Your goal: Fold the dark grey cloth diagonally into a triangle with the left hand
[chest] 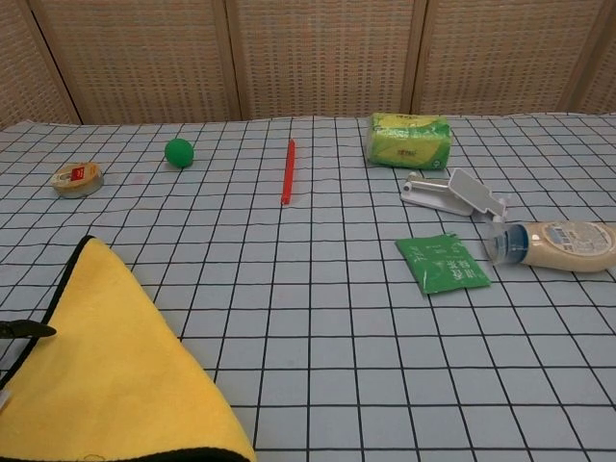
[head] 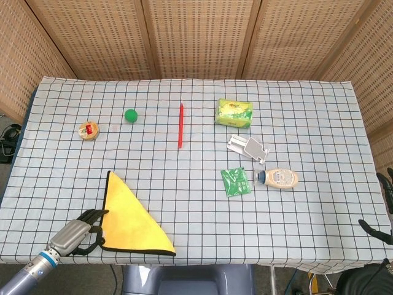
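Note:
The cloth [head: 132, 218] lies folded as a triangle near the front left corner of the table, yellow side up with a dark rim; the chest view shows the cloth [chest: 96, 375] at the lower left. My left hand [head: 77, 232] lies at the cloth's left edge with its dark fingers on the rim, seemingly pinching it. Only one of its fingertips [chest: 24, 329] shows in the chest view. Beyond the table's right edge, only the dark, spread fingers of my right hand [head: 376, 228] show, with nothing in them.
On the checked tablecloth [head: 196, 184] lie a tape roll [head: 89, 131], a green ball [head: 131, 115], a red pen [head: 180, 125], a green tissue pack [head: 234, 113], a white clip [head: 248, 147], a green sachet [head: 236, 182] and a bottle on its side [head: 279, 178].

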Tool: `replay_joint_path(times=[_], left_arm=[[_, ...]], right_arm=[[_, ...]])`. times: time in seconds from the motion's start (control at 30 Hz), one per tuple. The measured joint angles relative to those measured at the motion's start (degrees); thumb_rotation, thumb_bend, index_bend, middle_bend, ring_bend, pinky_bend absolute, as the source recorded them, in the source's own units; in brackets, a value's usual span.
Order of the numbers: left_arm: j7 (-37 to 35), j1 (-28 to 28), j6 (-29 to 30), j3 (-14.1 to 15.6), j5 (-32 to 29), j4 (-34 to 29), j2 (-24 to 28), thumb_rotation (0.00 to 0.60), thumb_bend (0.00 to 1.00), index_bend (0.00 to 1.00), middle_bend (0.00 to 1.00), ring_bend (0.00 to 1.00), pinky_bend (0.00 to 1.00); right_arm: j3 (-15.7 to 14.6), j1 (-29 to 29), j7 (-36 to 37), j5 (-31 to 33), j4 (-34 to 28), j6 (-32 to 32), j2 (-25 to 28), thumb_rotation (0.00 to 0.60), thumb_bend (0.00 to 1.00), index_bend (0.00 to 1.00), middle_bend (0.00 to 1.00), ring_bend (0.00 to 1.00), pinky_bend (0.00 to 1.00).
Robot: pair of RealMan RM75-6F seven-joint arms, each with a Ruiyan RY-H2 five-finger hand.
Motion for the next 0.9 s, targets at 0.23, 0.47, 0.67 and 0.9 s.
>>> replay_joint_path(times=[0.23, 0.47, 0.67, 0.9], left_arm=[[0.14, 0.19, -0.10, -0.12, 0.06, 0.21, 0.00, 0.600, 0.48, 0.46, 0.00, 0.00, 0.00], [-0.93, 0.28, 0.32, 0.15, 0.93, 0.62, 0.33, 0.600, 0.39, 0.20, 0.00, 0.00, 0.00], [-2.88, 0.63, 2.02, 0.72, 2.24, 1.09, 0.87, 0.600, 0.34, 0.17, 0.00, 0.00, 0.00], [-5.24, 2.37, 8.55, 1.81, 4.90, 0.94, 3.38, 0.600, 0.33, 0.06, 0.00, 0.00, 0.00]], right_arm=[[0.02, 0.00, 0.06, 0.03, 0.00, 0.02, 0.02, 0.600, 0.00, 0.00, 0.00, 0.00, 0.00], [0.00, -0.04, 0.01, -0.11, -0.01, 0.14, 0.02, 0.600, 0.00, 0.00, 0.00, 0.00, 0.00], [-0.01, -0.06, 0.04, -0.29, -0.10, 0.28, 0.05, 0.600, 0.00, 0.00, 0.00, 0.00, 0.00], [-0.22, -0.41, 0.48, -1.19, -0.38, 1.12, 0.33, 0.600, 0.00, 0.00, 0.00, 0.00, 0.00]])
